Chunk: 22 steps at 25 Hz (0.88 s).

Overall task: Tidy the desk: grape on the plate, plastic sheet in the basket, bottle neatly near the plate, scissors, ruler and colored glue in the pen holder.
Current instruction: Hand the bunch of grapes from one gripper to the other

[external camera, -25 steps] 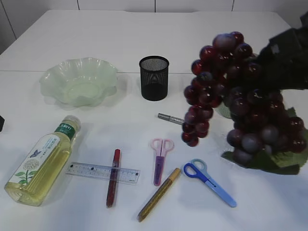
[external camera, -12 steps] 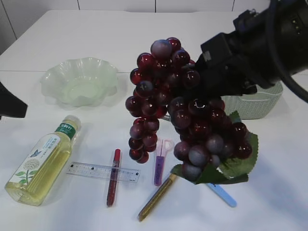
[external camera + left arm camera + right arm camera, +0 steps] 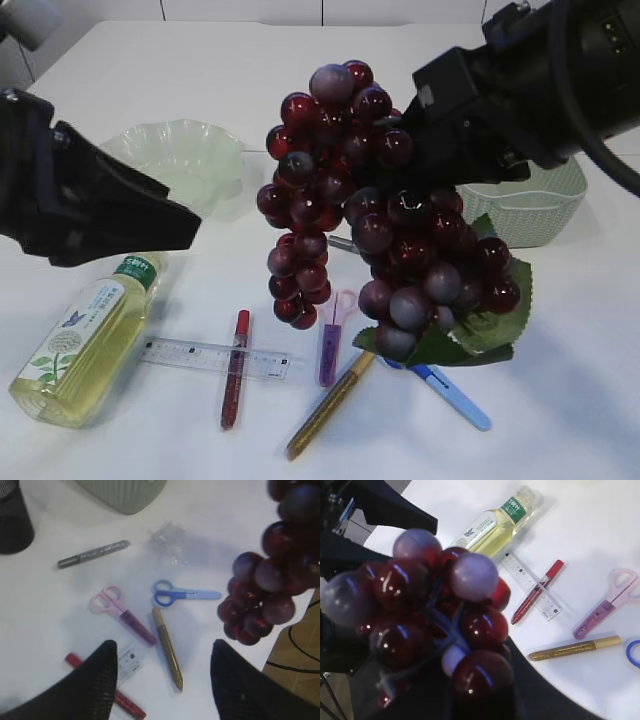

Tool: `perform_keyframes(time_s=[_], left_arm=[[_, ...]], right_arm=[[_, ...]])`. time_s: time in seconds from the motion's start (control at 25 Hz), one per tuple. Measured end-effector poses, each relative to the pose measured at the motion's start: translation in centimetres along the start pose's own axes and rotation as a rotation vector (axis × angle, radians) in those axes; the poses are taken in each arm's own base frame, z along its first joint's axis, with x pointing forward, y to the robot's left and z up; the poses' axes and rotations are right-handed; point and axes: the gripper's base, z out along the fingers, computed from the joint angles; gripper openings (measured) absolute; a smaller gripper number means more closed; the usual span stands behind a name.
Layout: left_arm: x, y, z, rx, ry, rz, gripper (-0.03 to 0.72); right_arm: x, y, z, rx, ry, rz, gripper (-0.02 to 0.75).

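Observation:
A big bunch of dark red grape (image 3: 370, 200) with green leaves hangs in mid-air over the middle of the table, and my right gripper (image 3: 430, 135) is shut on its top. The pale green plate (image 3: 215, 150) lies at the back left, partly behind my left arm. My left gripper (image 3: 163, 646) is open and empty, high above the front left of the table. On the table lie the gold glue pen, pink scissors (image 3: 120, 612), blue scissors (image 3: 182, 594), ruler (image 3: 200, 357), red glue pen (image 3: 236, 368) and silver glue pen (image 3: 92, 553). The crumpled clear plastic sheet (image 3: 167, 542) lies near the basket (image 3: 525, 210). The bottle (image 3: 85, 340) lies at the front left. The black mesh pen holder (image 3: 12, 520) shows only in the left wrist view.
My left arm (image 3: 90, 200) reaches in from the left over the plate's near side and the bottle's cap. The table's edge and a wooden floor (image 3: 295, 650) show at the right of the left wrist view.
The right arm carried the grape from the right side to the middle, where it now hides the pen holder. The left arm has swung in from the left edge.

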Motion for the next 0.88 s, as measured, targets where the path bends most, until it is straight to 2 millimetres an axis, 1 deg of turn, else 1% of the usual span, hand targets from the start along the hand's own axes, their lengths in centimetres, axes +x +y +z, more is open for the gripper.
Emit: perform_keyframes(time_s=[0.16,0.4,0.48,0.56,0.72,0.8,0.88], left_arm=[[-0.6,-1.1,0.4,0.049,-0.049,0.098,0.435],[-1.7,-2.2,0.1,0.153,-0.187,0.219,0.438],[-1.9,-2.5,0.0,0.176,-0.224,0.253,0.449],[-2.1,-2.6,0.0,0.180,-0.248,0.288,0.489],[-2.6,-2.7,-0.2,0.185,-0.306,0.316,0.618],[-2.8,-2.8,-0.2,0.189,-0.332,0.321,0.648],[-2.9,-2.7,0.1,0.205,-0.348,0.310,0.659]], right_arm=[[0.0,0.0,0.0,0.000,0.000,0.000,0.159],[0.0,0.0,0.0,0.000,0.000,0.000,0.159],[0.0,0.0,0.0,0.000,0.000,0.000,0.159],[0.0,0.0,0.0,-0.001,0.000,0.001,0.159],[0.0,0.0,0.0,-0.002,-0.001,0.001,0.159],[0.0,0.0,0.0,-0.002,-0.001,0.001,0.159],[0.0,0.0,0.0,-0.002,-0.001,0.001,0.159]])
